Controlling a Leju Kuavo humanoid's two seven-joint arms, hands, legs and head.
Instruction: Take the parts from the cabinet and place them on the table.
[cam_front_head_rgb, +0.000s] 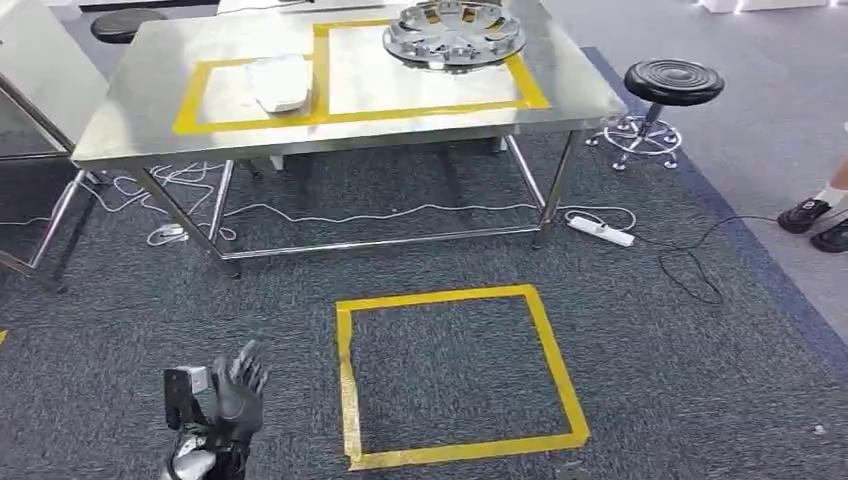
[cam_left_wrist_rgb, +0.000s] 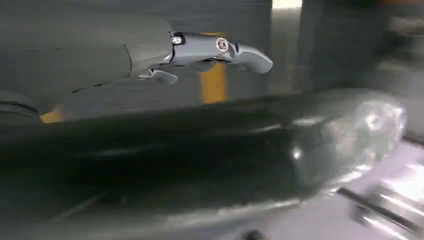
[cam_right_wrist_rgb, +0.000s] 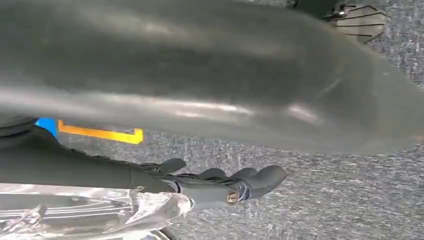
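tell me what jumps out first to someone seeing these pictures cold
The shiny silver hubcap on the far right of the steel table, inside yellow tape, draws the eye first, with a white part in the taped box to its left. Next comes the yellow tape square on the dark carpet in front of the table, and the robot's left hand raised beside it, fingers spread.
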